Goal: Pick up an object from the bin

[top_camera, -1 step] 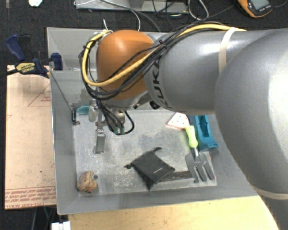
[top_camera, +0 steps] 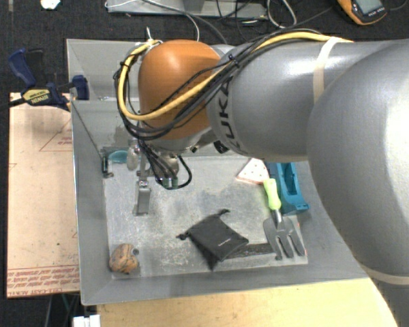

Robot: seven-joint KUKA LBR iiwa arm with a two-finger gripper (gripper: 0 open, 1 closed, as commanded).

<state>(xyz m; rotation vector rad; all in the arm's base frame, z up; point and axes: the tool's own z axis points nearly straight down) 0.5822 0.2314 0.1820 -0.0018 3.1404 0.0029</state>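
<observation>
Pick not done: nothing visibly lifted, every thing lies on the bin [top_camera: 88,182] floor. Tool [top_camera: 144,203] is low in the bin, over bare floor near the view's left wall, under the orange wrist cover. Can't tell if the tool is spread or pressed together, and nothing shows in it. Nearest things: small teal piece [top_camera: 116,159] against the left wall, just beside the tool on its far side; brown lumpy nut-like thing [top_camera: 124,258] in the near-left corner, apart from the tool. Rest of the contents: black folded flat thing [top_camera: 215,238] mid-floor toward the near edge, green-handled fork [top_camera: 279,216] and blue block [top_camera: 291,186] by the right side, partly under the arm, white-pink triangular piece [top_camera: 253,174] beside them. Left to do, as I judge it: settle on one thing, grip it, lift it clear.
</observation>
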